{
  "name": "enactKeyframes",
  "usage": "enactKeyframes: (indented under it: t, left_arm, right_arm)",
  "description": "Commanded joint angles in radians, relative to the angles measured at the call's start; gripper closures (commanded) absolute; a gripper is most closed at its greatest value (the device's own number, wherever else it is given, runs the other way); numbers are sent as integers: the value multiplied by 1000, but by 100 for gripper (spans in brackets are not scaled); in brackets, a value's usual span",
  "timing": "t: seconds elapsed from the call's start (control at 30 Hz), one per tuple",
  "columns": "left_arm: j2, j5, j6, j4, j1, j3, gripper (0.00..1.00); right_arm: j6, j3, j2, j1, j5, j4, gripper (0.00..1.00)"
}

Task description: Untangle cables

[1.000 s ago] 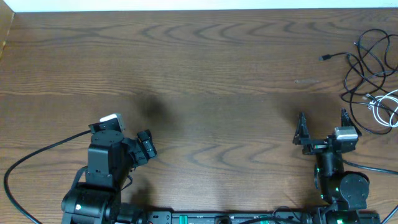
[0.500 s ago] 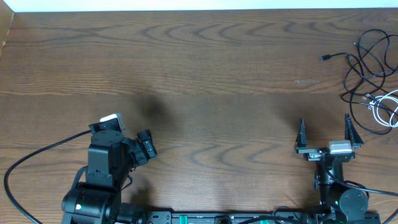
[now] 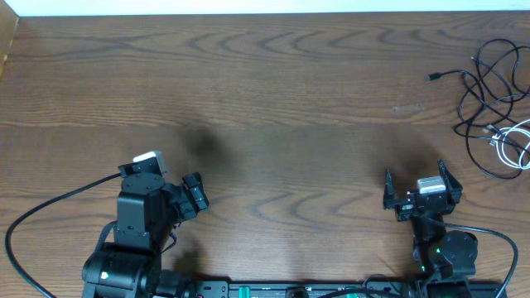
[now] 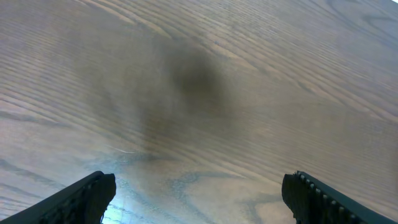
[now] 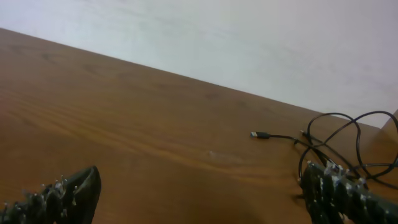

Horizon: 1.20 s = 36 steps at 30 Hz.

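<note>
A tangle of thin black cables (image 3: 493, 87) lies at the table's far right, with a thin white cable (image 3: 515, 142) looped at its near side and a loose black plug end (image 3: 432, 76) pointing left. The black cables also show in the right wrist view (image 5: 339, 134), with the plug (image 5: 259, 134) to their left. My right gripper (image 3: 416, 186) is open and empty near the front edge, well short of the cables; its fingers (image 5: 199, 196) frame bare wood. My left gripper (image 3: 195, 194) is open and empty at the front left, over bare table (image 4: 199, 199).
The wooden table (image 3: 265, 108) runs to a pale wall at the back (image 5: 249, 43). A thick black arm wire (image 3: 33, 217) curves along the front left. The arm bases stand at the front edge (image 3: 281, 290).
My right gripper has pulled back toward the front edge and shifted slightly left, turning a little, its fingers still spread. The left arm and the cables have not moved.
</note>
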Motion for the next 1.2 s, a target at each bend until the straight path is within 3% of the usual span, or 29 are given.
enactKeyframes:
  t: [0.0,0.8,1.03,1.17]
  left_arm:
    - [0,-13,16,0,2,-4,9]
    - [-2,-12,16,0,2,-4,9]
    - [-84,-17,27,-26,3,-13,9]
    - [-211,-8,121,69,8,-125,9]
  right_arm:
    - [8,-2,-7,-3,-11,-4,1]
    - [8,-1,-7,-3,-11,-4,1]
    - [8,-1,-7,-3,-11,-4,1]
    - [8,-1,-7,-3,-11,-4,1]
